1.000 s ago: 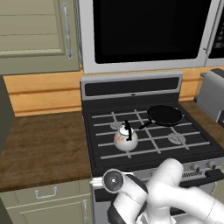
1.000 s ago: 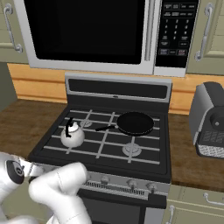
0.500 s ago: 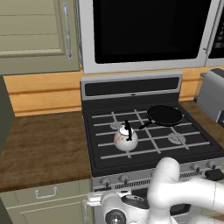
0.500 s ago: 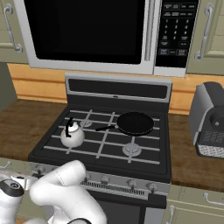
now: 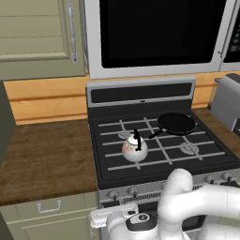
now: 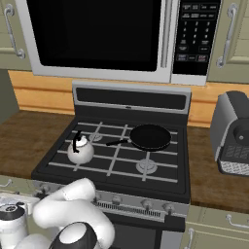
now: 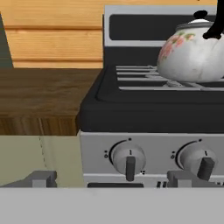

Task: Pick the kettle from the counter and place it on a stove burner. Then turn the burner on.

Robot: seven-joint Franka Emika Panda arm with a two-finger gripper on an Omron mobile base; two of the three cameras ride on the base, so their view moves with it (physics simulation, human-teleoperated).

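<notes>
- Hand view: we see our pincer's two finger tips [image 7: 43,178] set wide apart, holding nothing, level with the stove's front panel and facing two knobs [image 7: 129,159].
- The kettle [image 5: 134,148] sits on the front-left grate of the stove, beside one black frying pan [image 5: 176,123].
- The counter [image 5: 42,157] lies left of the stove; one coffee machine [image 6: 232,131] stands on the right.

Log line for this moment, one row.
kettle: on stove grate, front-left | frying pan: rear burner | gripper: low, facing left knob | burner: not yet on
</notes>
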